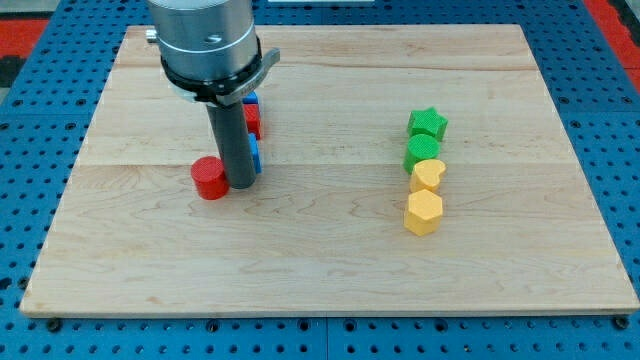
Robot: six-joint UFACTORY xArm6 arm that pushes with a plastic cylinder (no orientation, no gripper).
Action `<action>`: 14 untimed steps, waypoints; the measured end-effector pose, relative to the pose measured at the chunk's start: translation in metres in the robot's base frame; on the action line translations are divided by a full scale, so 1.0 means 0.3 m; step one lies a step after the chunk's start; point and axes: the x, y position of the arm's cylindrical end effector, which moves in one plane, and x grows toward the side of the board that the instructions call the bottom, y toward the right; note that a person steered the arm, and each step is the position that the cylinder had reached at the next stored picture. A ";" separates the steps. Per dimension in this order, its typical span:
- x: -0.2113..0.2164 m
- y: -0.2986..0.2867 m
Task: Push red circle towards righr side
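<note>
The red circle (209, 178) lies on the wooden board (330, 250) at the view's left of centre. My tip (240, 185) stands just to the view's right of the red circle, touching or nearly touching it. The dark rod hides most of a red block (254, 119) and two blue blocks (257, 157) behind it, at the view's upper right of the circle; their shapes cannot be made out.
A column of blocks stands at the view's right of centre: a green star (428, 123), a green block (424, 151), a yellow heart (428, 175) and a yellow hexagon (423, 212). The board rests on a blue perforated table.
</note>
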 end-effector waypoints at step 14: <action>0.031 -0.105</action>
